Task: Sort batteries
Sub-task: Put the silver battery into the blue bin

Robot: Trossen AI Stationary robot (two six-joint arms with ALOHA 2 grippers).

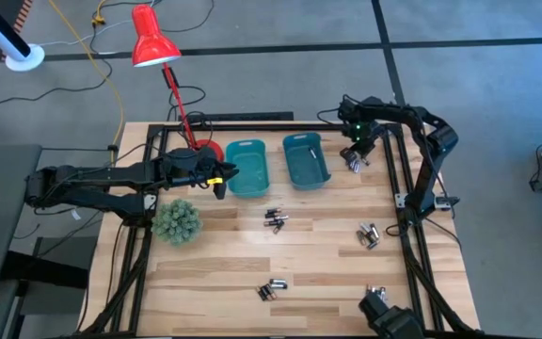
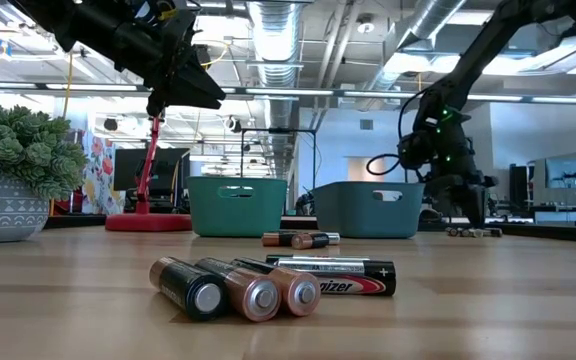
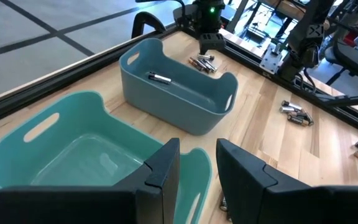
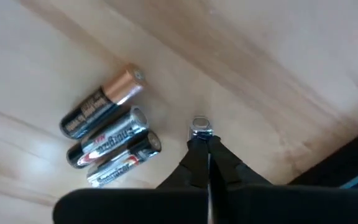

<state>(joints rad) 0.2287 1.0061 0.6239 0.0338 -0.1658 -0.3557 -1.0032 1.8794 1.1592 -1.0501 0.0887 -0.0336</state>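
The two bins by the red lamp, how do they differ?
The left bin is brighter teal; the right bin is a duller blue-grey. The left bin looks empty, while the right bin holds one battery. The left fingers hover by the left bin; nothing hangs over the right one. Both are the same handled tub shape, side by side.

Light wood-grain tabletop (image 1: 327,264), two bins: one bright teal (image 1: 246,168), the other a duller blue-teal (image 1: 306,160). Red lamp (image 1: 153,42). Batteries (image 4: 107,143) are black with copper or silver ends, some red lettering. Spiky green plant (image 1: 176,221), patterned grey pot (image 2: 6,212).
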